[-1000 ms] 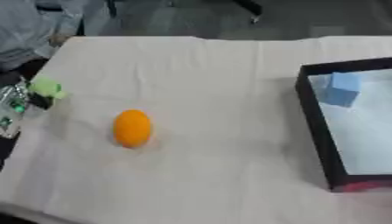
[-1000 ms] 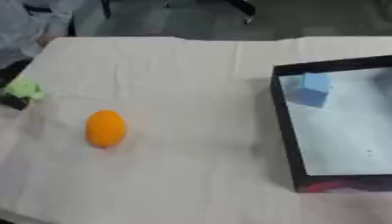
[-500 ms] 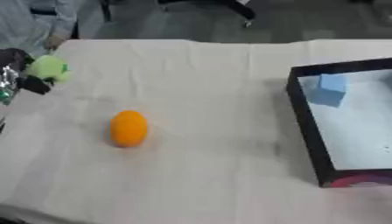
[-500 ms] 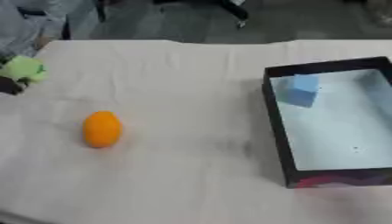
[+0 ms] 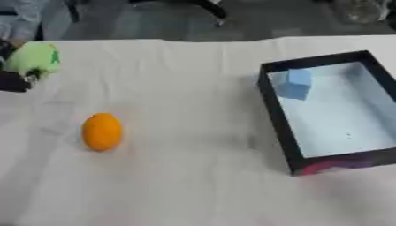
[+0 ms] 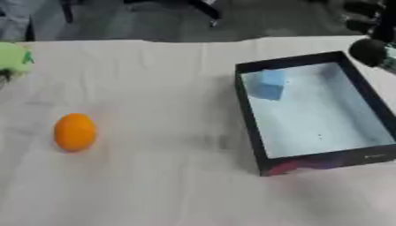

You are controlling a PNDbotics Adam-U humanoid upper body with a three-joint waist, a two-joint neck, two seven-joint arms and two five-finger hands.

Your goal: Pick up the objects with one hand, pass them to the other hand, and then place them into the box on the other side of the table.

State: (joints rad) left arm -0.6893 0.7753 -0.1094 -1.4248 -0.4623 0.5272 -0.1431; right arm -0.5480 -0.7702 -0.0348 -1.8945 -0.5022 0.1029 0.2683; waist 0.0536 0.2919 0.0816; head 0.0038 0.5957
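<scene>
At the far left edge, my left hand [image 5: 12,81] shows only as dark parts, curled on a light green rounded object [image 5: 35,58] held over the white cloth. An orange [image 5: 102,131] lies on the cloth, left of the middle. A black box [image 5: 275,115] with a pale blue floor stands on the right, and a blue cube [image 5: 294,83] sits in its far left corner. Dark parts of my right hand [image 6: 370,50] show at the upper right, above the box's far right corner; the blur hides its shape.
A white cloth [image 5: 185,88] covers the table. Beyond its far edge are a dark floor, chair legs [image 5: 209,6] and a person's grey sleeve [image 5: 35,17] at the upper left.
The camera has shifted, so the whole scene sits further left. The green object has risen toward the far left in my left hand. My right arm has come into the upper right.
</scene>
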